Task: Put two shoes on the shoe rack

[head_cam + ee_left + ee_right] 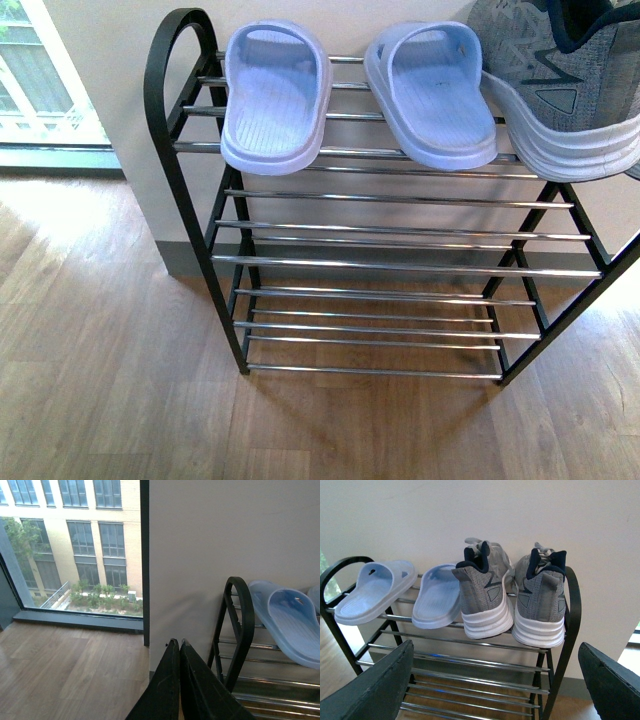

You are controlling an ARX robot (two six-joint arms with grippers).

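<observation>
A: How far along is it?

B: It looks finished. Both grey sneakers (pixel 512 600) stand side by side on the top tier of the shoe rack (pixel 560 645), at its right end, heels out over the front bar, toes towards the wall.

A: Anything else up there?

B: Two pale blue slippers (pixel 350 90) towards the left end of the same tier; the lower tiers hold nothing.

A: And the jaws?

B: The right gripper (pixel 495 685) hangs wide open before the rack, holding nothing. The left gripper (pixel 179 680) is pressed closed, empty, beside the rack's left frame.

A: What's left?

B: Nothing that I can judge.
</observation>
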